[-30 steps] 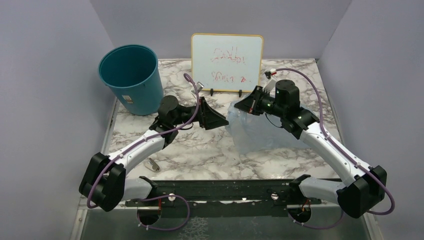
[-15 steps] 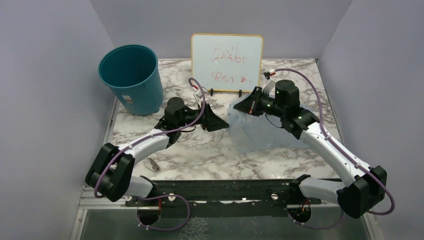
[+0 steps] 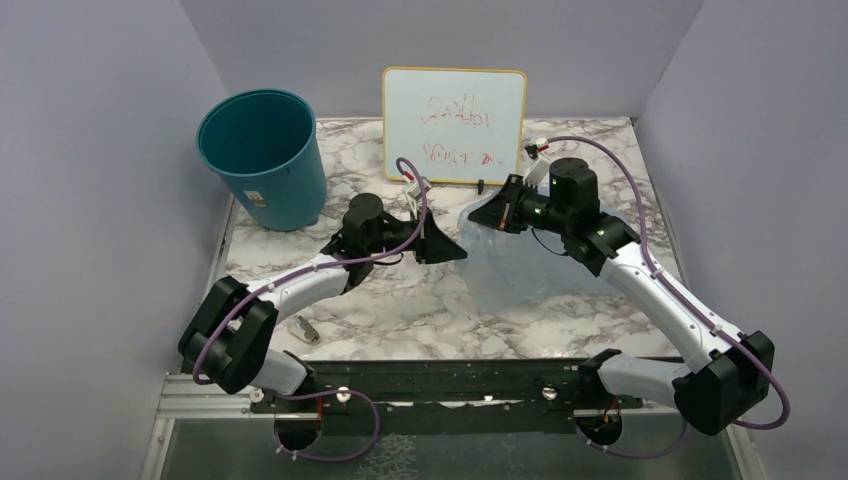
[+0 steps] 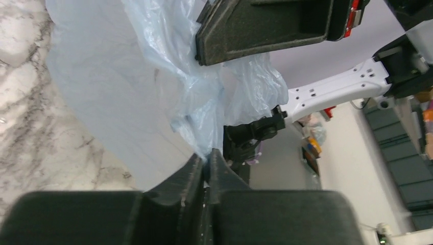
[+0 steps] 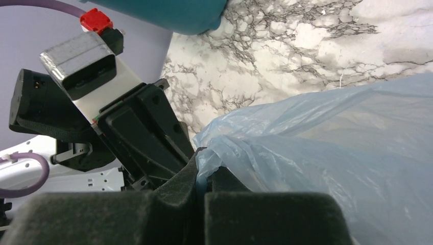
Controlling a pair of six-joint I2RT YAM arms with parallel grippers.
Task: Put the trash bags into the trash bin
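The thin, crinkly, translucent light-blue plastic trash bag (image 3: pixel 520 262) lies bunched on the marbled bench (image 3: pixel 400 300), right of centre and in front of the whiteboard (image 3: pixel 454 124). The right gripper (image 3: pixel 492 213) is clamped on a fold at the bag's upper left edge, the film pinched between its pads in the right wrist view. The left gripper (image 3: pixel 458 250) meets the same edge from the other side; its fingers are pressed together with a wisp of film rising from the seam, so it appears to nip the bag, though thinly.

The round teal-blue plastic trash bin (image 3: pixel 265 158) stands well apart at the back left corner. Judging from this, the slick film could slide out of the shallow left pinch on lifting, the two grippers pulling opposite ways could tear it, and the trailing bulk could drape over the bin's rim.

The far side of the bag is hidden beneath the right arm. Whether the bag's mouth is open cannot be told.
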